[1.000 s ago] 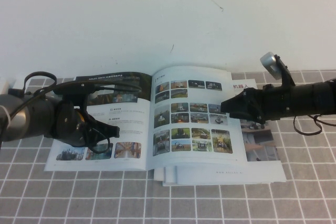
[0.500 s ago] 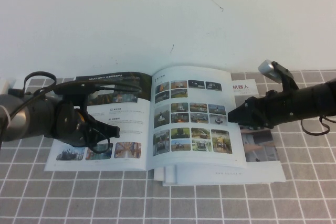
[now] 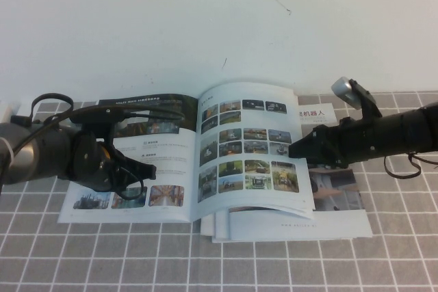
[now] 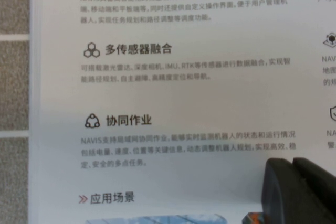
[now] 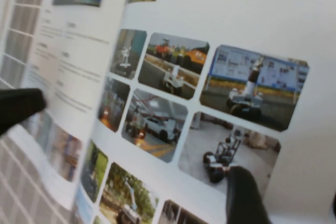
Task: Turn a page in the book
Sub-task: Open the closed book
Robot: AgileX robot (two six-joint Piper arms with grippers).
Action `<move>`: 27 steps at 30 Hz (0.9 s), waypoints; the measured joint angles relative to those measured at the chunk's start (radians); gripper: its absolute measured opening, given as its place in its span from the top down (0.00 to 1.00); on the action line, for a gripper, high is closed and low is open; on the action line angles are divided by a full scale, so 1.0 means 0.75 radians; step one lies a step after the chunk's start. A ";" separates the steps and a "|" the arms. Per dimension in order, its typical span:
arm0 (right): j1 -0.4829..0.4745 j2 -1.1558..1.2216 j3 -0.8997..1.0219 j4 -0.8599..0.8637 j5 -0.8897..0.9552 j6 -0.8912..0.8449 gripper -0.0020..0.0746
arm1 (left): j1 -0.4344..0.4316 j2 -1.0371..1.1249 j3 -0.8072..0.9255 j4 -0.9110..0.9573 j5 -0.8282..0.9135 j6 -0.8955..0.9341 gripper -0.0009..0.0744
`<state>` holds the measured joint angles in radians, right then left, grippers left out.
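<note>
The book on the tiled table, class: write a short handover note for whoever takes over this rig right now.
Left pincer: resting on the text page, pinning the book open; it is shut.
Right pincer: at the outer edge of the page with the photo grid, one finger over its printed face.
Done: the page's outer edge has lifted off the sheets beneath and bows upward.
Left: carry the page over the spine onto the left side, then let go.

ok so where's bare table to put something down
Free: the tiled strip in front of the book. Crowded: left gripper presses the text sheet, right gripper lifts the page edge, second booklet beneath.
</note>
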<state>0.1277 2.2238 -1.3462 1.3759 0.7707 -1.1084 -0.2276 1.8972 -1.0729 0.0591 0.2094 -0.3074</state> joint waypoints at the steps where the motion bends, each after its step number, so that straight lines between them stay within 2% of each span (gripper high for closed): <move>1: 0.000 0.002 0.000 0.022 0.013 0.000 0.51 | 0.000 0.000 0.000 0.000 0.000 0.000 0.99; 3: 0.000 0.002 0.000 0.091 0.059 -0.007 0.51 | 0.000 0.000 0.000 0.000 0.000 0.000 0.99; 4: 0.000 0.002 0.000 0.133 0.086 -0.022 0.51 | -0.050 0.000 0.000 0.000 0.000 0.000 0.99; 9: 0.000 0.002 -0.015 0.280 0.231 -0.072 0.51 | -0.005 0.001 0.000 -0.001 0.000 0.000 0.99; 20: 0.031 0.002 -0.207 0.294 0.447 -0.010 0.51 | -0.004 0.001 0.000 -0.014 0.000 0.002 0.99; 27: 0.097 0.005 -0.329 0.294 0.474 0.042 0.51 | -0.016 -0.082 0.000 -0.104 0.020 0.002 0.99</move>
<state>0.2001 2.2276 -1.5930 1.5962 1.1261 -1.0767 -0.2398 1.8358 -1.0729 -0.0190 0.2244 -0.3057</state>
